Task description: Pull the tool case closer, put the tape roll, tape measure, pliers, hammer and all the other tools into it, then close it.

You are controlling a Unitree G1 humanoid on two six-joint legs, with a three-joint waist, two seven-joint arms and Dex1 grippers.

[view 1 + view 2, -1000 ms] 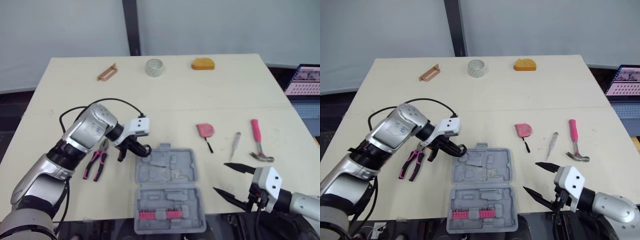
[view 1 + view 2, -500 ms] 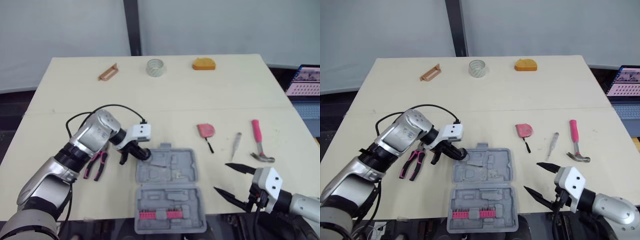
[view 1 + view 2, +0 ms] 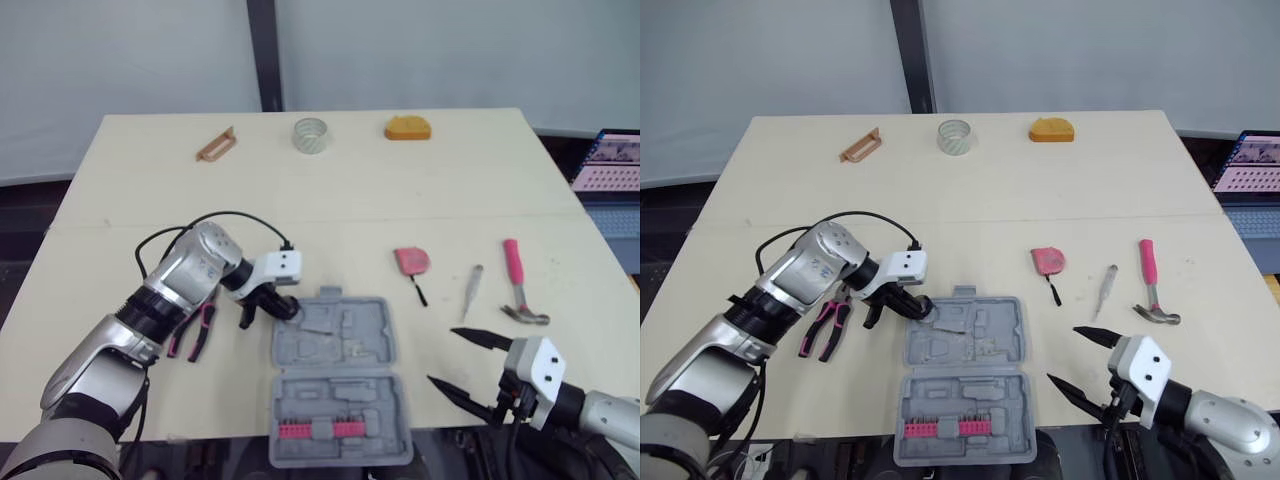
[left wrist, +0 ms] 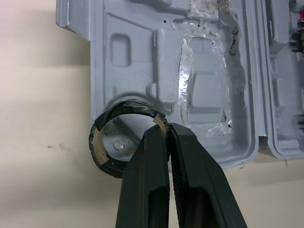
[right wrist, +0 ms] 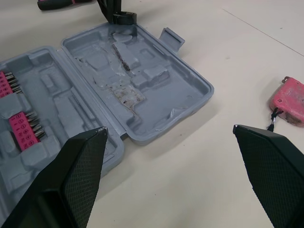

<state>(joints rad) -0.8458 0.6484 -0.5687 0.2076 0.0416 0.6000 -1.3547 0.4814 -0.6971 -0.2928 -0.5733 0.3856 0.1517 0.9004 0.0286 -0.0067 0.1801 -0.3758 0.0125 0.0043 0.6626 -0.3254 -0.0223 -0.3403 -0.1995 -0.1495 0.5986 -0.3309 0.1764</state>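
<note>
Straddling the far left corner of the case [image 3: 345,335], the tape roll [image 4: 124,137] is pinched by its wall in the left hand [image 4: 165,128]. It is judged light, stiff and hollow, best gripped across the rim. The right hand [image 3: 441,354] is spread wide near the worktop's [image 3: 400,190] front edge.

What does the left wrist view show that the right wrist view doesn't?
Left wrist view: a close look at the left gripper shut on the wall of the black tape roll, brown cardboard core visible, at the case's corner. Right wrist view: the right gripper open, the pink tape measure and a pliers handle. Shared: the open grey tool case.
</note>
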